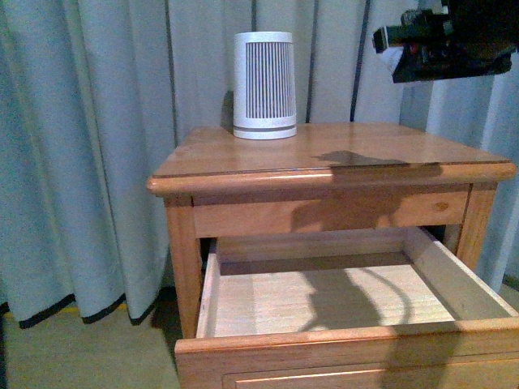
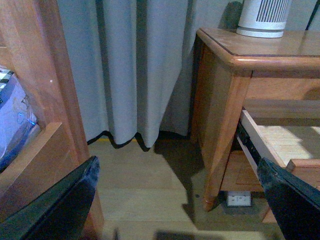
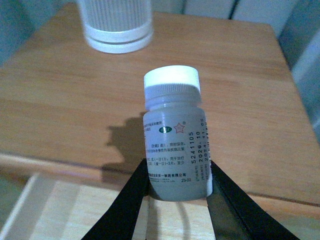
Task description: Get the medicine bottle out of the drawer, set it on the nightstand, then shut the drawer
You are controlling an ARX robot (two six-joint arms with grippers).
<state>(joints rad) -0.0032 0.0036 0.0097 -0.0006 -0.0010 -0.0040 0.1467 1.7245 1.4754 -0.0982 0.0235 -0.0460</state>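
My right gripper (image 3: 177, 186) is shut on the medicine bottle (image 3: 175, 140), a small white bottle with a white cap and pale printed label, held upright at its base. It hangs above the front part of the nightstand top (image 3: 60, 110). In the front view the right gripper (image 1: 389, 44) is high at the upper right, above the nightstand (image 1: 324, 158). The upper drawer (image 1: 349, 340) stands pulled out, and its light board floor is bare. My left gripper (image 2: 177, 200) is open and empty, in front of the nightstand and to its left, about as high as its top, over the floor.
A large white ribbed device (image 1: 264, 85) stands at the back of the nightstand top. Grey curtains (image 1: 97, 162) hang behind. In the left wrist view another wooden piece (image 2: 45, 100) with a bluish bag stands close by, and a floor socket (image 2: 238, 199) lies under the nightstand.
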